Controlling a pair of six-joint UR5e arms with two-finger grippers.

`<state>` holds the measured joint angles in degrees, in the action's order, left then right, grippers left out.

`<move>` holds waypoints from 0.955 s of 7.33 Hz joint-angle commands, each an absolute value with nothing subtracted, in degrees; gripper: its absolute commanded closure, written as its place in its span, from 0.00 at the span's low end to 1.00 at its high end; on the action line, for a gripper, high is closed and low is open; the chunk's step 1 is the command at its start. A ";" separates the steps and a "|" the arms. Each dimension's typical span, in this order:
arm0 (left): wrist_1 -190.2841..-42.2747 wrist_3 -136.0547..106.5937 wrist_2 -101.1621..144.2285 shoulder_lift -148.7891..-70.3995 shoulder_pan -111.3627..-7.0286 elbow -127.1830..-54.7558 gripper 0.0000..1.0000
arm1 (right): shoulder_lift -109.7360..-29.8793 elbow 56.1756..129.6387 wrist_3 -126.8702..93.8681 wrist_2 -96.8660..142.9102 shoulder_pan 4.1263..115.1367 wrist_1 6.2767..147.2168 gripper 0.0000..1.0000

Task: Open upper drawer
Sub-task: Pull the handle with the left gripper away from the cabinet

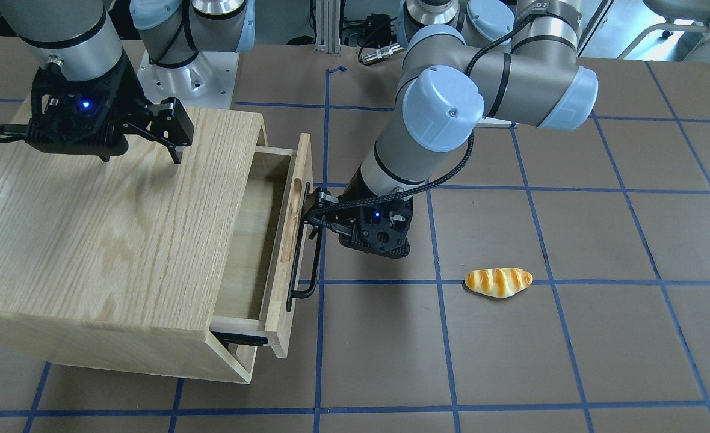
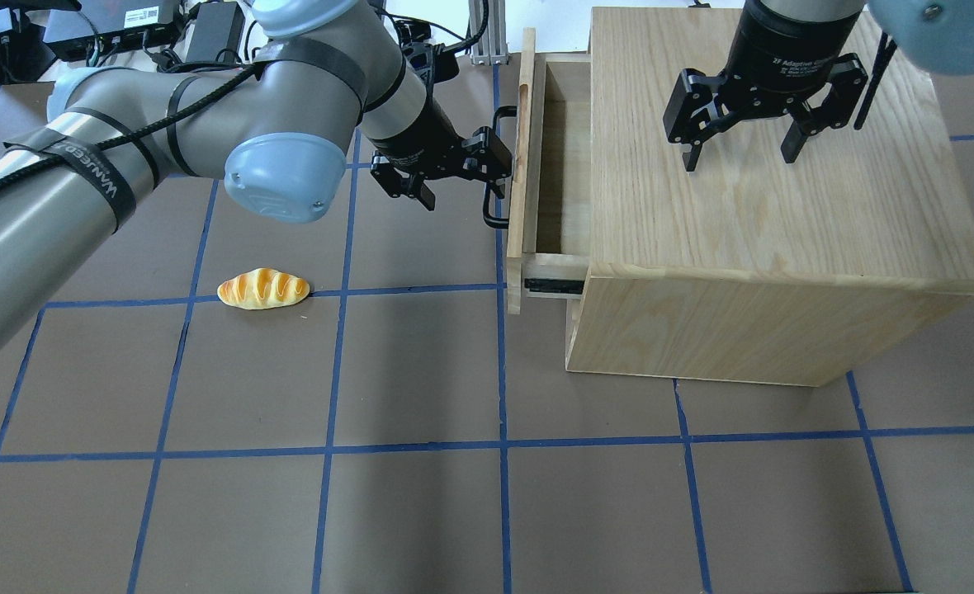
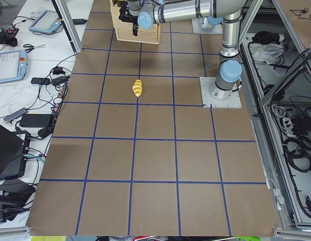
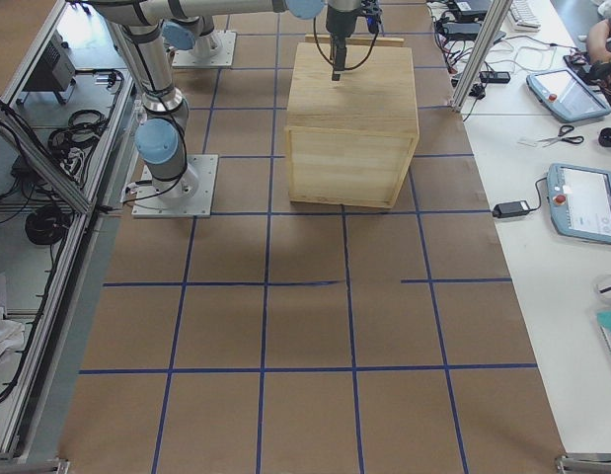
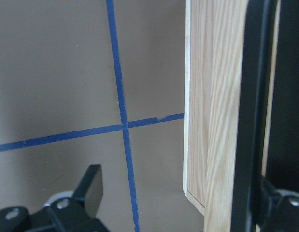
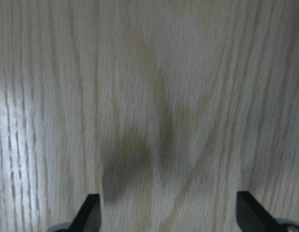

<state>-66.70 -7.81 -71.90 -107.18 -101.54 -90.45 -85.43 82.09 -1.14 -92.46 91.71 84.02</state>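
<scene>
Overhead exterior: the oak cabinet [image 2: 768, 231] sits on the right of the table [image 2: 413, 495], a brown surface gridded with blue tape. A toy bread roll [image 2: 264, 289] lies on the left by a tape line, well apart from the cabinet and both arms. The right gripper [image 2: 739, 157] hangs over the cabinet top with its fingers spread wide, holding nothing (its wrist view shows only wood grain and a shadow between the two fingertips).

The upper drawer [image 2: 522, 190] is at the top of the cabinet's left face, pulled partway out. The inside of the box shows between the front panel and the shell. A black slide rail [image 2: 549, 286] is exposed at the drawer's near end. An oval slot [image 1: 291, 219] cuts the panel's top edge. The black bar handle [image 2: 488, 210] runs along the panel's outer face.

The left gripper [image 2: 462, 177] is at the handle, coming in from the left, jaws apart and not clamped. In the left wrist view the bar lies inside the gap, right beside one finger [image 5: 284, 208]. The other finger [image 5: 91, 186] is well off to the side, over the table. Can't tell whether the near finger touches the bar.

Side views: white benches along the table's far long edge carry teach pendants [image 3: 7, 65] and scissors [image 3: 29, 47].
</scene>
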 commanded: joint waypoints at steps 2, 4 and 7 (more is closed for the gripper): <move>-69.25 -4.93 -71.89 -106.44 -98.62 -90.44 0.00 | -85.43 82.09 -1.14 -92.46 91.76 84.02 0.00; -70.05 -4.75 -71.98 -106.00 -98.09 -90.44 0.00 | -85.43 82.09 -1.14 -92.46 91.76 84.02 0.00; -71.45 -4.75 -71.90 -105.65 -96.34 -90.53 0.00 | -85.43 82.09 -1.14 -92.46 91.67 84.02 0.00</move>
<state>-70.60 -4.76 -71.97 -105.76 -97.57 -90.52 -85.43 82.09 -1.12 -92.46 91.75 84.02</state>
